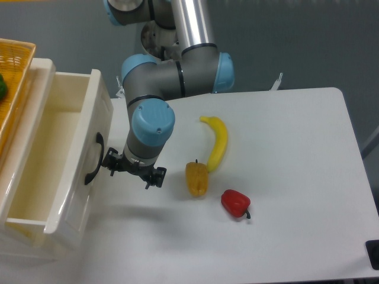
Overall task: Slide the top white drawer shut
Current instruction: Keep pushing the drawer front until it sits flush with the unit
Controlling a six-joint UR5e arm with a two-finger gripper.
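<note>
Top white drawer (56,160): left side of frame, part open, front panel running near-to-far; black handle (93,158) faces right. Fingers (131,171): spread apart, holding nothing, just right of the handle; contact unclear. Drawer's cabinet cut off at left edge.

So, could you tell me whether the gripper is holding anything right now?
Nothing is held: the gripper sits beside the top white drawer front, apparently pushing it.
</note>
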